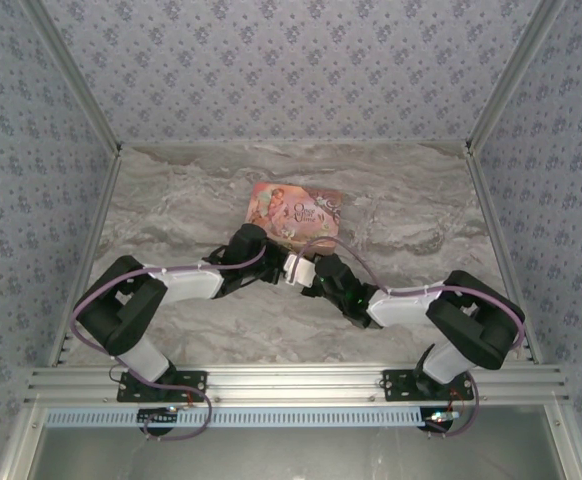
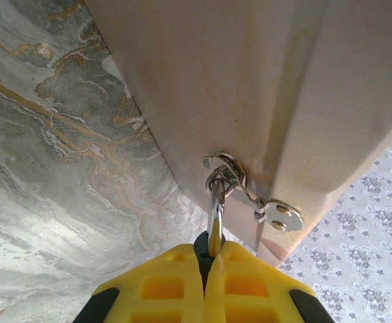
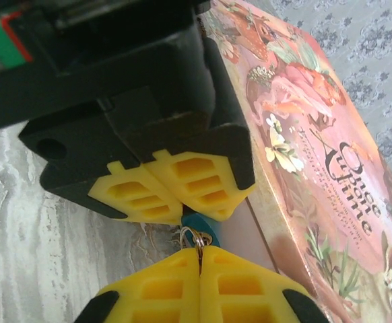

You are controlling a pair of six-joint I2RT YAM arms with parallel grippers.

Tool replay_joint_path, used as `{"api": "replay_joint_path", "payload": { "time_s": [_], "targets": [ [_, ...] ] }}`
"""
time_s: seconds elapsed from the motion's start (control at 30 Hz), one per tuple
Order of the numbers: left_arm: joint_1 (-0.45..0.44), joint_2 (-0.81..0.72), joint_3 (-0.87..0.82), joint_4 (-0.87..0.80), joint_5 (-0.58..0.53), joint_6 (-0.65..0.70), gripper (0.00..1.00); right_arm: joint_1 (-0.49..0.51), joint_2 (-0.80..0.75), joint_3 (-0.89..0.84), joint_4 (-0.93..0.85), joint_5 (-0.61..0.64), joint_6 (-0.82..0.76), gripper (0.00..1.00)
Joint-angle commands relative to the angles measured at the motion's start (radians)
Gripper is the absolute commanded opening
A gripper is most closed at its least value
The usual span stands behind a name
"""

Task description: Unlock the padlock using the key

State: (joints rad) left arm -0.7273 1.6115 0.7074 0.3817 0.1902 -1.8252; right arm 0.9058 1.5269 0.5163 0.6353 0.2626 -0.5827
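Where patterned walls (image 1: 301, 70) meet, a marbled tabletop (image 1: 421, 210) lies.

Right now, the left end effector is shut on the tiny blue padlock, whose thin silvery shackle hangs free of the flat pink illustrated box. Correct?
No. The left end effector is shut on the tiny blue padlock, but its thin silvery shackle is hooked through the metal hasp on the flat pink illustrated box, not free of it; the left wrist view shows this.

Lab enclosure: wallpapered walls (image 1: 291, 60), marbled table (image 1: 411, 230), aluminium rail (image 1: 291, 380).
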Motion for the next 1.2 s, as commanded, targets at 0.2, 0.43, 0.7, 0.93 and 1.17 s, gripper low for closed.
{"api": "replay_joint_path", "payload": {
  "time_s": [0.2, 0.43, 0.7, 0.93, 1.17],
  "targets": [
    [-0.009, 0.002, 0.021, -0.026, 0.048, 0.003, 0.0, 0.004, 0.044, 0.034, 0.046, 0.044, 0.118, 0.0],
    [-0.032, 0.001, 0.041, -0.029, 0.061, 0.007, 0.0, -0.028, 0.071, 0.031, 0.129, -0.056, 0.402, 0.0],
    [-0.049, -0.005, 0.034, -0.014, 0.055, -0.004, 0.0, -0.091, 0.133, 0.046, 0.231, -0.199, 0.677, 0.0],
    [-0.056, -0.007, 0.028, -0.004, 0.051, -0.006, 0.0, -0.136, 0.144, 0.079, 0.202, -0.263, 0.781, 0.0],
    [-0.055, -0.006, 0.03, 0.007, 0.05, -0.007, 0.0, -0.108, 0.162, 0.068, 0.153, -0.218, 0.639, 0.0]
  ]
}}
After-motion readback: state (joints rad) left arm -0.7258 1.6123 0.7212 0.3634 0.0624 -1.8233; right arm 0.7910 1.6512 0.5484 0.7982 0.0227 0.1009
